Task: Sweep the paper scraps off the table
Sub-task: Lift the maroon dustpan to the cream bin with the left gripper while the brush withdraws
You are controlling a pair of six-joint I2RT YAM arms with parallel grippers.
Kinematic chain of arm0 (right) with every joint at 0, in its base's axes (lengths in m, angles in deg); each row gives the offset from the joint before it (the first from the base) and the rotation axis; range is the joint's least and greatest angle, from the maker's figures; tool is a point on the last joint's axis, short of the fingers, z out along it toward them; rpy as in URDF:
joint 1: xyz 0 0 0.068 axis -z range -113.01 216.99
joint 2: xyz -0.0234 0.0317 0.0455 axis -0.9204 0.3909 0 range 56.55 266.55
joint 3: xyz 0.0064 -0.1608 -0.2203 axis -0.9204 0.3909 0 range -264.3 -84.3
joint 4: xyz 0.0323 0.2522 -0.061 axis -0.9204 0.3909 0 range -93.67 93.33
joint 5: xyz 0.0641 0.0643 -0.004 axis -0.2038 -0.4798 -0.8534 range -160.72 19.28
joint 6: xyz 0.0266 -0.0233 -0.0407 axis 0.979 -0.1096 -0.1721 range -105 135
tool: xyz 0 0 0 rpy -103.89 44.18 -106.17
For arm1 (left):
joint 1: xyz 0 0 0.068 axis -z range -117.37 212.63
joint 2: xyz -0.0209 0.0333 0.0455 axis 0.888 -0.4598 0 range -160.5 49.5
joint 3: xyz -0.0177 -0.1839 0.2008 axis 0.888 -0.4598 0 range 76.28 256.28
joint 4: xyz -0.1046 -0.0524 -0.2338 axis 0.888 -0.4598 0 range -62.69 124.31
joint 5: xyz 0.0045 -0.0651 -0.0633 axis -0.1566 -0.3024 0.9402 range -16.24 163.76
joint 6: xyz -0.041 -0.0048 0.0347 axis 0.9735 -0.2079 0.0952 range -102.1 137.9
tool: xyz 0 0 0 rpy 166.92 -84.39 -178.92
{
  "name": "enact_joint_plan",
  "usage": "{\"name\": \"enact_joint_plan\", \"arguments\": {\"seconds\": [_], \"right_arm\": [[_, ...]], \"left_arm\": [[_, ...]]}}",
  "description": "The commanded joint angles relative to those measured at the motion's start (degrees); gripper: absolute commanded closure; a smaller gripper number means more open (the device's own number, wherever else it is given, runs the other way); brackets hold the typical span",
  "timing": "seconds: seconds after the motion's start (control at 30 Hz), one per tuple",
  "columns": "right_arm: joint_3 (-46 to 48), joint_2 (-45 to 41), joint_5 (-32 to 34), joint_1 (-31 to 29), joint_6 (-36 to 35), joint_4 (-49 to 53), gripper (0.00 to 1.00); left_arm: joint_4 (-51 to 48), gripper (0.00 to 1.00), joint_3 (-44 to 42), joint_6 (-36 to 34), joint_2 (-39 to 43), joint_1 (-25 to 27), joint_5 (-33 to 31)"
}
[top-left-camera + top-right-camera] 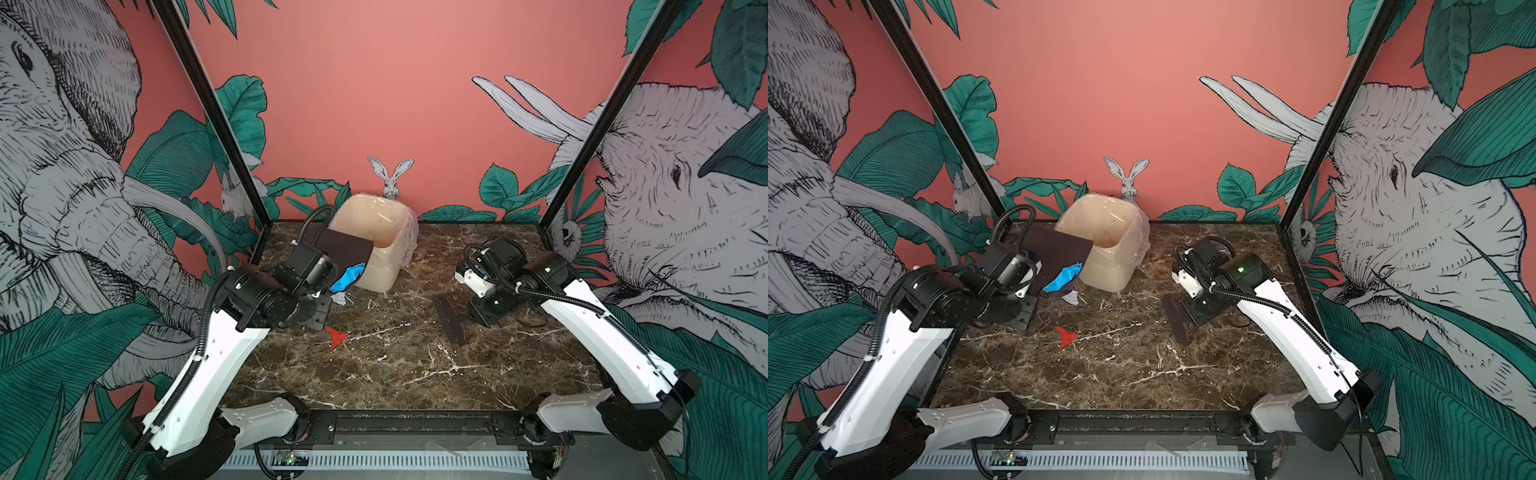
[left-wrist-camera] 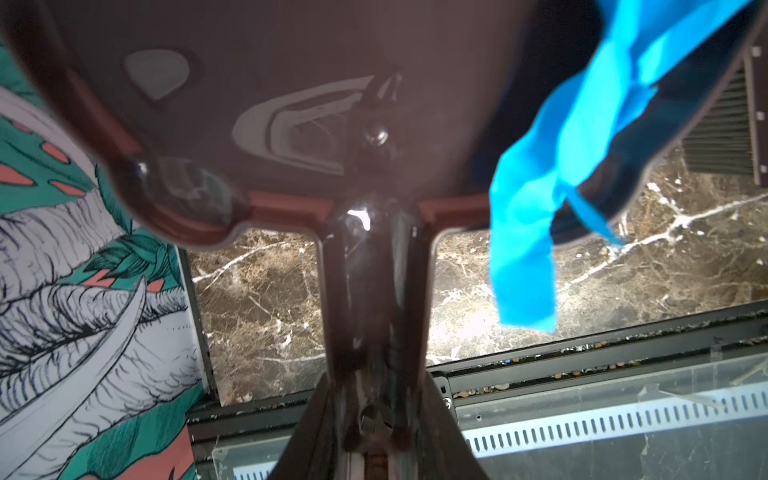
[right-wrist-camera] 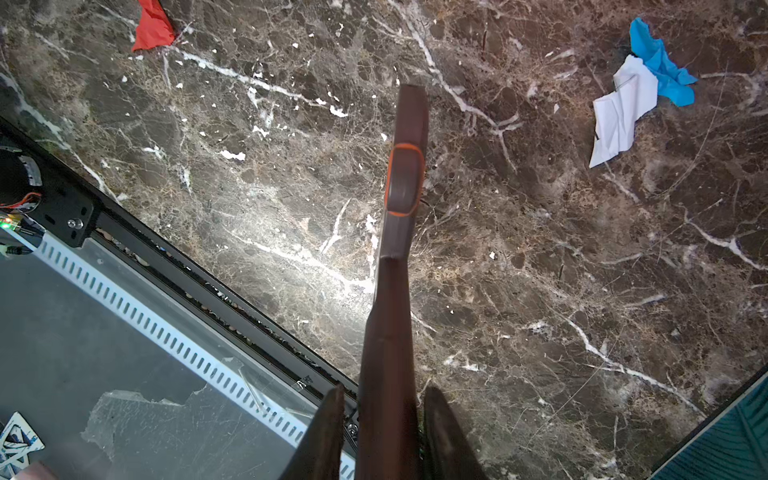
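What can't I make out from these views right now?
Bin floor: both top views, hidden by its wall and the dustpan.
Dustpan load: left wrist view, only part of the inner face shows.
Brush bristles: right wrist view, hidden under its back.
Blue scrap: left wrist view, cut by the edge.

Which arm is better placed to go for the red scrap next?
Right. The right gripper is shut on the brush, low at the table, with bare marble between it and the red scrap. The left gripper holds the dustpan raised at the bin.
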Motion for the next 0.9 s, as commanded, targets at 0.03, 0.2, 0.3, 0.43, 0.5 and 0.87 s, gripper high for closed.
{"name": "enact_joint_plan", "arguments": {"seconds": [0.03,0.2,0.3,0.43,0.5,0.87], "right_arm": [[0.0,-2.3,-0.8,0.6,-1.0,0.3,1.0],[1.0,-3.7,-1.5,1.0,-1.4,0.6,1.0],[1.4,-4.0,-1.8,1.3,-1.7,0.8,1.0],[1.4,-4.2,-2.3,1.7,-2.2,0.9,1.0],[1.5,-4.1,-2.4,1.9,-2.5,0.9,1.0],[1.5,-3.7,-3.3,2.6,-3.2,1.2,1.0]], "left_arm": [[0.2,1.0,1.6,-7.3,-2.2,-6.3,5.1],[3.9,1.0,4.0,-11.4,-5.3,-13.0,8.0],[4.2,1.0,6.9,-13.3,-7.9,-15.3,7.7],[4.7,1.0,10.0,-15.5,-11.0,-17.3,7.5],[4.8,1.0,11.8,-16.4,-12.7,-18.1,7.0],[1.3,1.0,24.8,-23.4,-22.4,-19.1,-1.6]]}}
